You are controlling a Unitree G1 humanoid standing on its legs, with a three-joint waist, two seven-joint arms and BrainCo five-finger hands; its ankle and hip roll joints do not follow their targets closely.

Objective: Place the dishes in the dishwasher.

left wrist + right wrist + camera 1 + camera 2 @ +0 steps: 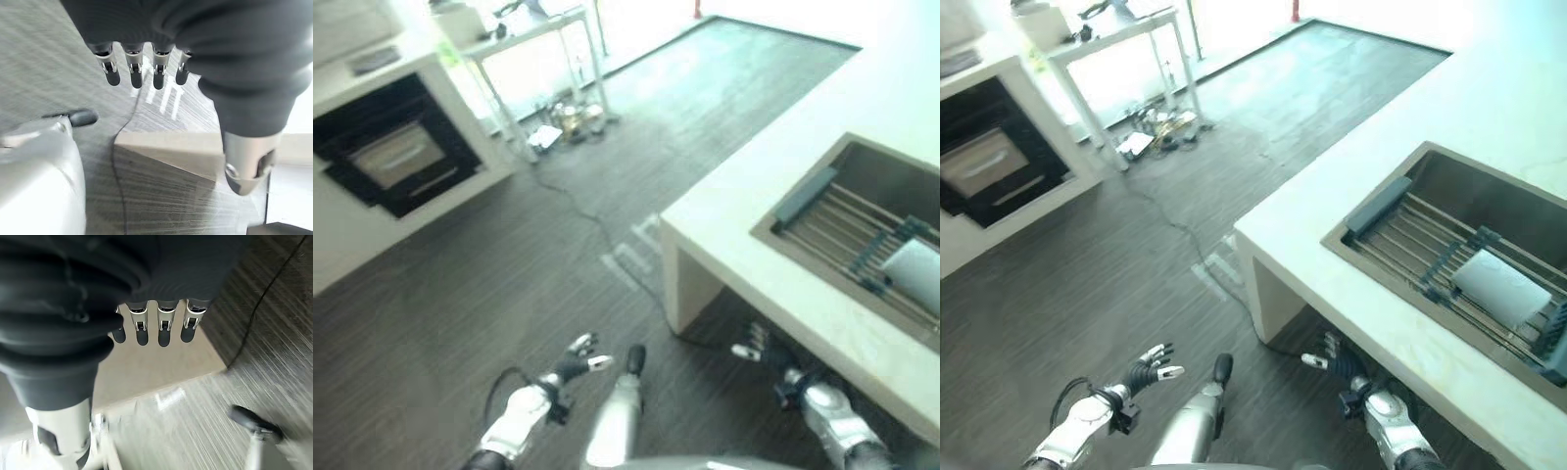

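Note:
A sunken sink (1430, 181) is set in the white counter (754, 166) at the right. Inside it a dark dish rack (1430, 255) holds a pale cylinder (1500, 285). My left hand (578, 358) hangs low over the dark floor at the bottom left, fingers relaxed and holding nothing; the left wrist view shows its fingers (136, 71) straight. My right hand (756, 344) hangs below the counter's front edge, open and holding nothing, its fingers (164, 329) straight in the right wrist view. A dark built-in appliance (396, 147) sits in the white cabinet at the far left.
The counter's corner (1258, 264) juts out ahead of my right hand. A white-legged table (538, 49) stands at the back with small items (570, 119) on the floor under it. White tape marks (631, 257) lie on the dark wood floor.

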